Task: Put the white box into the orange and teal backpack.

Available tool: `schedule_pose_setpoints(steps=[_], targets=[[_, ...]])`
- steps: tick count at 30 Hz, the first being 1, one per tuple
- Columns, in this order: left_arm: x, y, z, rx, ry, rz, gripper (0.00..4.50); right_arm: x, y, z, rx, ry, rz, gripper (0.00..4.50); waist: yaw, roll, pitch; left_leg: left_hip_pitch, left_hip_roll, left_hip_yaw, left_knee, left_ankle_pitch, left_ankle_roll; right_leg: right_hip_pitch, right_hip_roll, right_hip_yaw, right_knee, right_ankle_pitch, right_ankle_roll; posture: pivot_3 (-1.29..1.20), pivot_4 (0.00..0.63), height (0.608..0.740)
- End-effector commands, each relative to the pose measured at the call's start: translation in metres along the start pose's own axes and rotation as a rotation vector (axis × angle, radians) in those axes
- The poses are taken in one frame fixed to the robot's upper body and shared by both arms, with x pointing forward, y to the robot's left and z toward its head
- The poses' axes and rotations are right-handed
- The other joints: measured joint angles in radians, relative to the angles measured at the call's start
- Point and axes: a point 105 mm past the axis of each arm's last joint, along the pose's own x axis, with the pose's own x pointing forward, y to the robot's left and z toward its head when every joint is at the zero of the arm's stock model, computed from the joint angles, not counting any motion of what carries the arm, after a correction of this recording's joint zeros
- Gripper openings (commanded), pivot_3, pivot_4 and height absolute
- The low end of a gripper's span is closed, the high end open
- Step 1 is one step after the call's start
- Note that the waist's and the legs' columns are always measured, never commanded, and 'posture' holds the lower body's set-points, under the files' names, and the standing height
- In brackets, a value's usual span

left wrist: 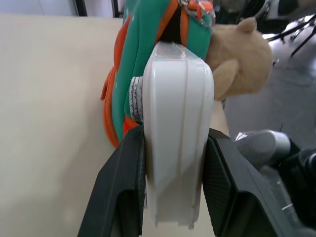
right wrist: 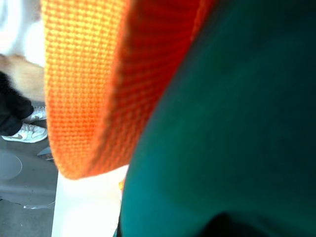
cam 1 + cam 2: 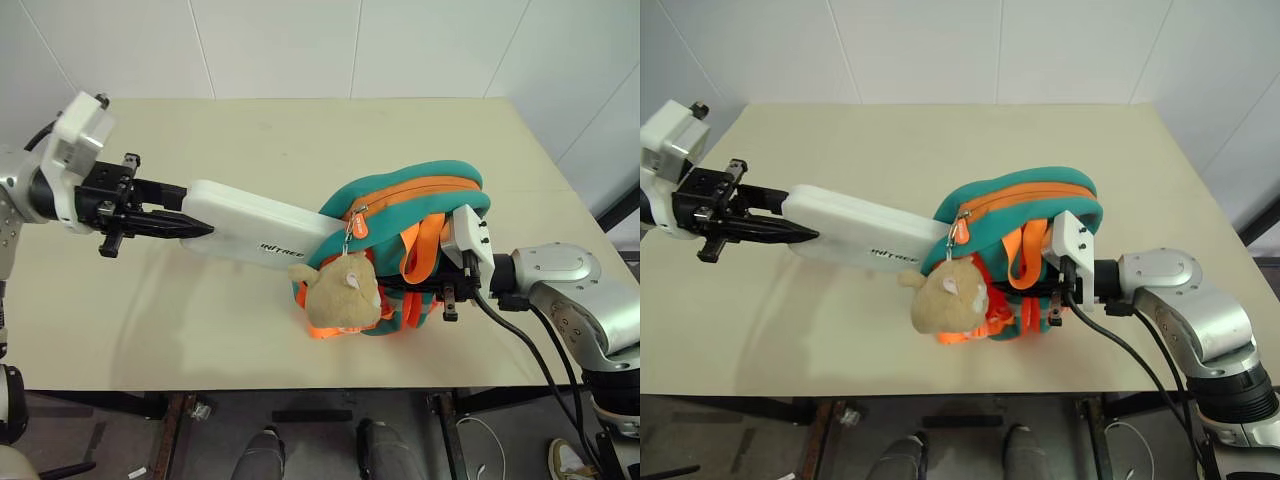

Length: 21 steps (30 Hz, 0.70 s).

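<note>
Right gripper is clamped shut on the orange and teal backpack, holding it up off the table so its mouth faces 9 o'clock. Left gripper pinches the white box by its rear end. The box's front end is just inside the opening, and the box runs toward 3 o'clock from the left gripper.

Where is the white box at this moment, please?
In the left eye view, the white box is left of centre above the table, held by the left gripper, its far end entering the orange and teal backpack.
</note>
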Motion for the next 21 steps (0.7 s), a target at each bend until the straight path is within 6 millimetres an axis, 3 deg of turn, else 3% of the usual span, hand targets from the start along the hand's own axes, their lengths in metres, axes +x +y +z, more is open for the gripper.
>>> schedule_pose_setpoints(steps=[1, 5, 12, 15, 21], targets=[[0.021, 0.006, 0.01, 0.087, -0.01, 0.024, 1.24, 0.001, -0.003, 0.001, -0.021, 0.012, -0.005, 0.0, 0.001, 0.0, 0.0, 0.0, 0.0, 0.0, 0.0, 0.0, 0.0, 0.0, 0.0, 0.0, 0.0, 0.0, 0.0, 0.0, 0.15, 0.74], [0.049, 0.023, 0.009, 0.068, -0.055, 0.141, 1.24, 0.003, -0.003, 0.001, -0.019, 0.012, -0.001, 0.0, 0.003, 0.0, 0.0, 0.0, 0.0, 0.0, 0.003, 0.0, 0.0, 0.001, 0.0, 0.0, 0.0, 0.001, 0.002, 0.0, 0.15, 0.74], [0.107, 0.033, 0.001, 0.02, -0.065, 0.193, 1.24, 0.006, -0.005, 0.002, -0.022, 0.007, 0.003, 0.0, 0.003, 0.0, 0.0, 0.0, -0.001, 0.0, 0.005, 0.0, 0.0, 0.002, 0.0, 0.001, 0.001, 0.002, 0.004, 0.0, 0.15, 0.74], [0.12, 0.04, 0.004, 0.016, -0.084, 0.234, 1.24, 0.006, -0.006, 0.002, -0.023, 0.009, 0.003, 0.0, 0.003, 0.0, 0.0, 0.0, -0.001, 0.0, 0.007, 0.0, 0.0, 0.002, 0.0, 0.001, 0.001, 0.003, 0.005, 0.0, 0.15, 0.74], [0.149, 0.034, -0.003, 0.024, -0.064, 0.185, 1.24, 0.007, -0.007, 0.002, -0.024, 0.008, -0.004, 0.0, 0.003, 0.0, 0.0, 0.0, -0.001, 0.0, 0.011, 0.0, 0.0, 0.004, 0.0, 0.001, 0.0, 0.003, 0.005, 0.0, 0.15, 0.74]])
